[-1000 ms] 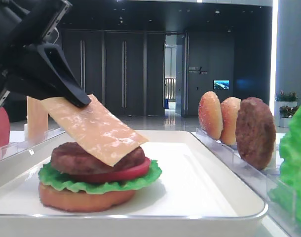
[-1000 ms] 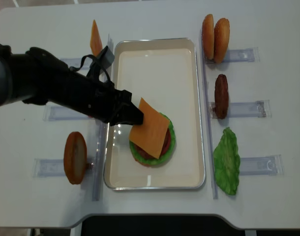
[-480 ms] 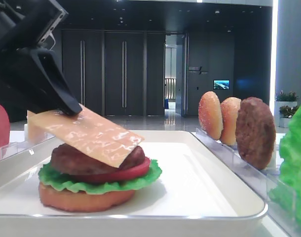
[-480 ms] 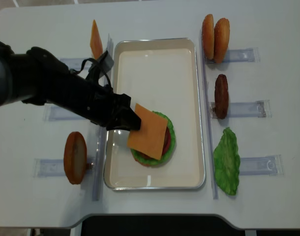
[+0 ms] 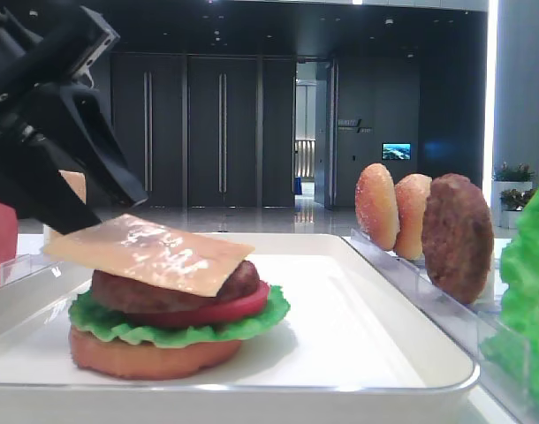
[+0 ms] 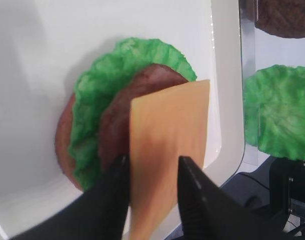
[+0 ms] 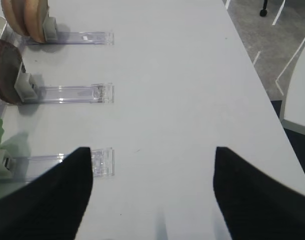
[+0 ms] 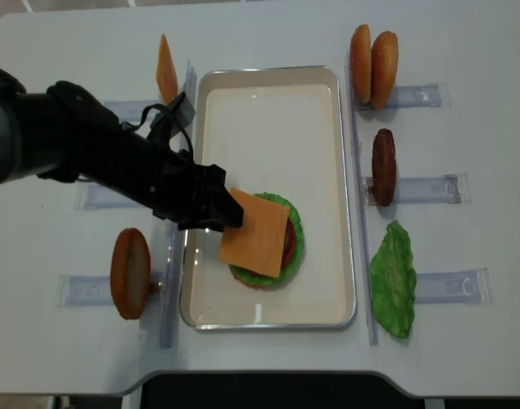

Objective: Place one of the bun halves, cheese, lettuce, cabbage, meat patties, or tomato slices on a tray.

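One cheese [image 8: 255,232] slice lies on the patty stack near the tray's [image 8: 268,77] front edge, its left edge between the slightly parted left gripper [image 6: 151,172] jaws; right gripper [image 7: 151,180] open above the counter.

Looks to us like a big office lobby or showroom, not a kitchen. Behind the white table [image 8: 268,34] we see tall dark wall panels [image 5: 190,132] across the top of the low view, an open doorway [image 5: 307,132] at center, and a small lit screen [image 5: 396,151] at right.
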Available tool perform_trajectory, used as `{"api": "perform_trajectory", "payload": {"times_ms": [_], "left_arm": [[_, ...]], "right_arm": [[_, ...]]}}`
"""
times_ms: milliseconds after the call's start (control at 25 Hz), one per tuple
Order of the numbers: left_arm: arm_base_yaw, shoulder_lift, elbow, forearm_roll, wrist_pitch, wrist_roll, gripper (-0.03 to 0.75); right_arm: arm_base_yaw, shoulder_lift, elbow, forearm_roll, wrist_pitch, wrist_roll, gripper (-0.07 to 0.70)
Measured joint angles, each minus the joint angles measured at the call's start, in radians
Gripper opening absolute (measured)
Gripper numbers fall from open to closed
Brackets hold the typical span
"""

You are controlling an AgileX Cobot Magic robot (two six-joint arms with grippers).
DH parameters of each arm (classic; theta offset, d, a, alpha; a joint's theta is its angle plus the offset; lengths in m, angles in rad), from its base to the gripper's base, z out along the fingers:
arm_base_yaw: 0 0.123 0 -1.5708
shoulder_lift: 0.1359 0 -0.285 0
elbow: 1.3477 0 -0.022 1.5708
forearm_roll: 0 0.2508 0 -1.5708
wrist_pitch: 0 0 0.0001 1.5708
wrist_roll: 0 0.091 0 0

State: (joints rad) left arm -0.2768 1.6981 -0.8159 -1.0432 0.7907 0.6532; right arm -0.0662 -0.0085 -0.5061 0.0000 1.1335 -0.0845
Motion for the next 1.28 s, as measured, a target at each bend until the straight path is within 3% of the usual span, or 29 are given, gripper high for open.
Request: {"api": "perform_trajectory", "payload": {"times_ms": [160,280,600,800,1120,1280], "left_arm": [[0.0,0.0,0.0,0.009,-0.018,-0.016,0.454],[0.0,0.0,-0.003,0.052,-0.021,-0.052,0.537],[0.0,-0.016,-0.075,0.247,-0.007,-0.213,0.572],[0.0,-0.042,-0.15,0.395,0.083,-0.328,0.572],[0.0,-0.084,-0.309,0.722,0.309,-0.518,0.572],[0.0,-0.121,-0.363,0.831,0.397,-0.578,0.572]], "right_arm": [[0.0,0.0,0.0,0.0,0.0,0.0,0.485],[0.0,0.0,0.0,0.0,0.0,0.0,0.485],[0.0,0.0,0.0,0.0,0.0,0.0,0.485],[0.0,0.0,0.0,0.0,0.0,0.0,0.485],[0.0,0.0,0.0,0.0,0.0,0.0,0.485],[0.0,0.0,0.0,0.0,0.0,0.0,0.485]]}}
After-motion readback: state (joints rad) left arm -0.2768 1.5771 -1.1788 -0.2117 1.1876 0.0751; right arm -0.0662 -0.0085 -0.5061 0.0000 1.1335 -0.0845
